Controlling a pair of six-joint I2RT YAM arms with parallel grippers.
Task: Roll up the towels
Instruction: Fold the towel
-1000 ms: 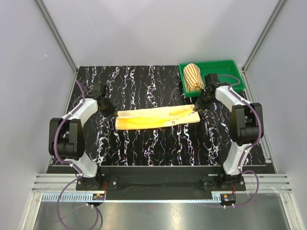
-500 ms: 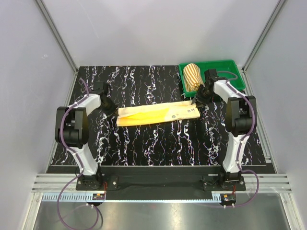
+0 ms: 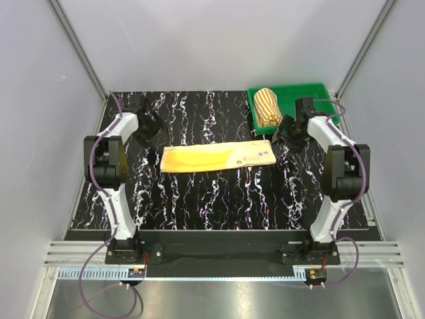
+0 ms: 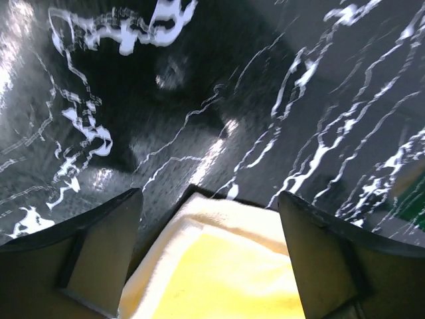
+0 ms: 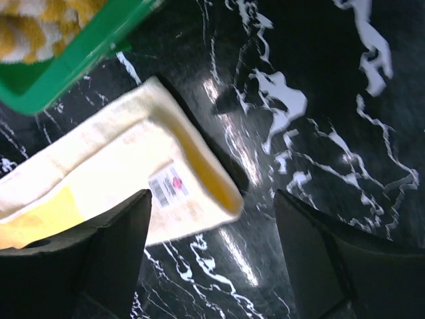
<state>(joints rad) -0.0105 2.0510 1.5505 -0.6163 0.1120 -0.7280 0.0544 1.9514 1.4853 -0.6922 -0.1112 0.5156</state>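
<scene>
The yellow towel (image 3: 219,156) lies flat as a long folded strip across the middle of the frame on the black marbled counter (image 3: 199,206), with a small barcode label (image 5: 169,186) near its right end. The striped towel (image 3: 267,106) sits rolled inside the green tray (image 3: 312,93) at the upper right. The left end effector (image 3: 149,131) is near the strip's left end, fingers spread and empty. The right end effector (image 3: 284,130) is by its right end, below the tray, likewise spread and gripping nothing.
</scene>
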